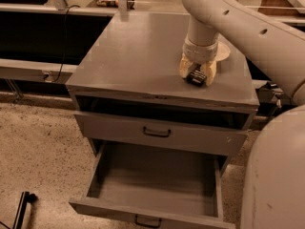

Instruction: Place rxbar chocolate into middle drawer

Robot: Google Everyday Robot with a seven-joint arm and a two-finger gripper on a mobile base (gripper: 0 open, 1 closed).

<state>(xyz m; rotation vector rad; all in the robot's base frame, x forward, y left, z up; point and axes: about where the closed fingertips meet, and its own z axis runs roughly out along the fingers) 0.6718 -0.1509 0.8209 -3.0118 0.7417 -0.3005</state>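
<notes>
**Item 1: tool (197,73), count one.** Two-finger end piece on a cream, smooth, tubular robot arm (238,27) with small round holes. Two cream, wedge-shaped fingers (186,66) point down at the right front part of the bench top. They are closing in on the sides of the bar, which they do not yet grip between them.

**Item 2: rxbar chocolate (195,77), count one.** Small, flat, rectangular bar in a black wrapper with pale markings that are too small to read. It sits between the tool's fingers at the bench surface. Whether it rests on the surface or is just clear of it cannot be told.

**Item 3: grey, matte, box-shaped bench (138,51), count one.** The top is flat and smooth. Below the top is one dark open slot.

**Item 4: upper grey drawer (119,128), count one.** It is closed and has one dark bar handle (157,133).

**Item 5: middle drawer (152,175), count one.** This is the lowest drawer, a wide, deep grey tray. It is pulled fully out and has one small dark handle (147,221) on its front.

**Item 6: white round bowl (222,51), count one.** It stands on the bench top just behind the arm, which partly hides it.

**Item 7: speckled beige floor (38,147).** It has a granular texture.
</notes>
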